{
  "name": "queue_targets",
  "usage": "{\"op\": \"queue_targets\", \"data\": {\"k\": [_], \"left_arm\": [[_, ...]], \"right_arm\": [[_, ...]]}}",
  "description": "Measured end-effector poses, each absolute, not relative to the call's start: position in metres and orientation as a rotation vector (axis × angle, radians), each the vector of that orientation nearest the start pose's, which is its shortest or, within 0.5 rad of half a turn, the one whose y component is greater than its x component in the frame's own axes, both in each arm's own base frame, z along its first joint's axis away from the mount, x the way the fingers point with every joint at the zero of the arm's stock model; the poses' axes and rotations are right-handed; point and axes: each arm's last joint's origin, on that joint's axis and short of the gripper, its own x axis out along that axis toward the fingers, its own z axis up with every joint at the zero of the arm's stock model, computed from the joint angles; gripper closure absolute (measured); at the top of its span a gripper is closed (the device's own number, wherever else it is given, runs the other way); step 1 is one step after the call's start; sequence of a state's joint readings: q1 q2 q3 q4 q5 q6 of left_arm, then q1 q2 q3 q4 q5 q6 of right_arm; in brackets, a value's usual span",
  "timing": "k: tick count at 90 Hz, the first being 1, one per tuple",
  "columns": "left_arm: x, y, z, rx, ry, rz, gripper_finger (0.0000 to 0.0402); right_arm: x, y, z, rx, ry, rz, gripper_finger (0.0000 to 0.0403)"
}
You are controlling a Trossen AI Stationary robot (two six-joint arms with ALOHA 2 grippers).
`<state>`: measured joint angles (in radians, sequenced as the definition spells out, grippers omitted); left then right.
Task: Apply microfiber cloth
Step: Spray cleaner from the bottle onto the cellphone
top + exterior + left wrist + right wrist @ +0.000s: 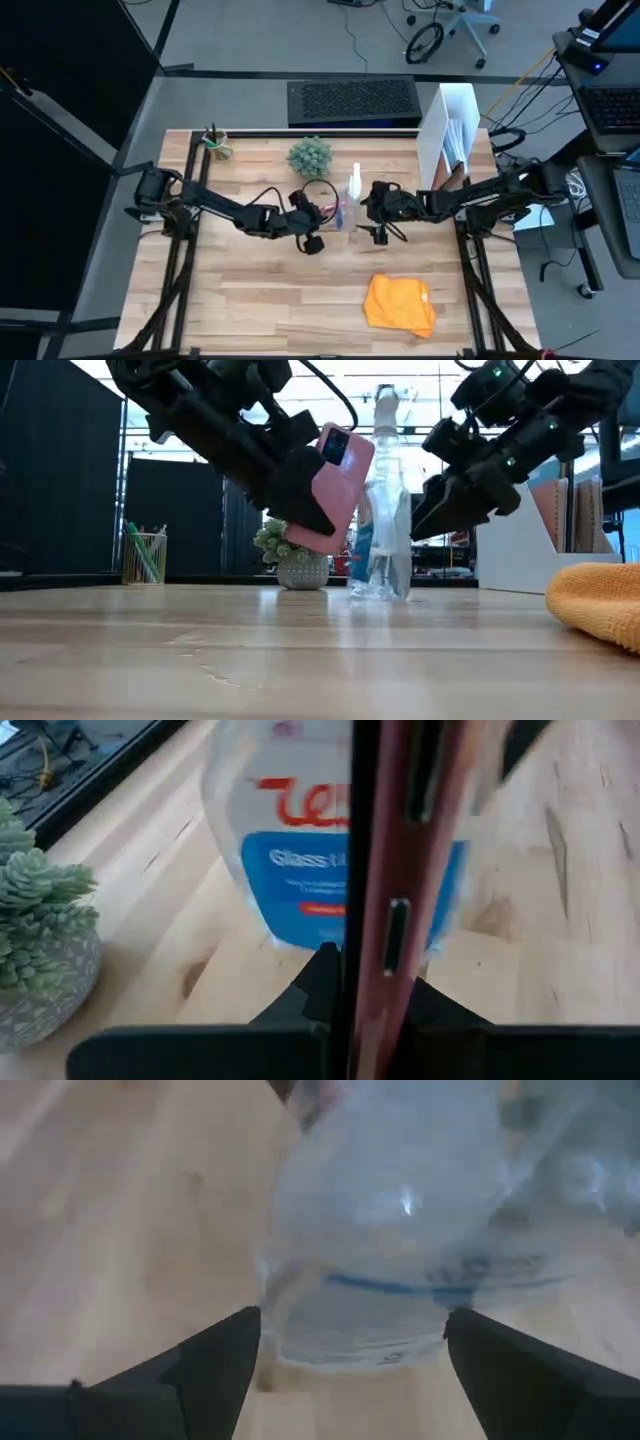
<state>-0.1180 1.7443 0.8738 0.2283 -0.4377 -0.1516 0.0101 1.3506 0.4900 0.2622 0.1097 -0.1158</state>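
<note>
The orange microfiber cloth point(400, 303) lies bunched on the table's near right part, and its edge shows in the low view point(600, 600); neither gripper is at it. At mid-table my left gripper point(305, 510) is shut on a phone in a pink case point(340, 470), held above the table. Just right of it stands a clear spray bottle with a blue label point(385, 500). My right gripper point(352, 1320) is open, with its fingers just to the right of the bottle's lower body point(390, 1230). I see no touch there. My left gripper pinches the phone's two flat faces between its fingers point(320, 990), at the phone's lower end point(385, 970). The wrist view sees the phone edge-on, its side buttons showing. The fingers come slanting down from the table's left. The phone stands tilted and is lifted clear of the table.
A potted succulent point(310, 157) stands just behind the bottle. A pen cup point(215, 143) stands at the far left corner and a white file holder point(450, 135) at the far right. Bare wood lies toward the table's near edge, left of the cloth.
</note>
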Motion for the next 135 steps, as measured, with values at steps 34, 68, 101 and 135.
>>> {"op": "queue_targets", "data": {"k": [34, 68, 101, 135], "left_arm": [[0.340, -0.055, 0.157, 0.003, 0.599, 0.281, 0.0393], [0.327, -0.064, 0.148, 0.090, 0.731, 0.310, 0.0393], [0.328, -0.060, 0.149, 0.123, 0.729, 0.328, 0.0393], [0.326, -0.060, 0.155, 0.132, 0.726, 0.322, 0.0393]], "right_arm": [[0.248, 0.037, 0.165, -0.096, 0.574, -0.048, 0.0106], [0.253, 0.062, 0.184, -0.031, 0.662, -0.047, 0.0106], [0.251, 0.067, 0.183, 0.008, 0.668, -0.065, 0.0106], [0.243, 0.055, 0.210, 0.022, 0.654, -0.102, 0.0105]]}}
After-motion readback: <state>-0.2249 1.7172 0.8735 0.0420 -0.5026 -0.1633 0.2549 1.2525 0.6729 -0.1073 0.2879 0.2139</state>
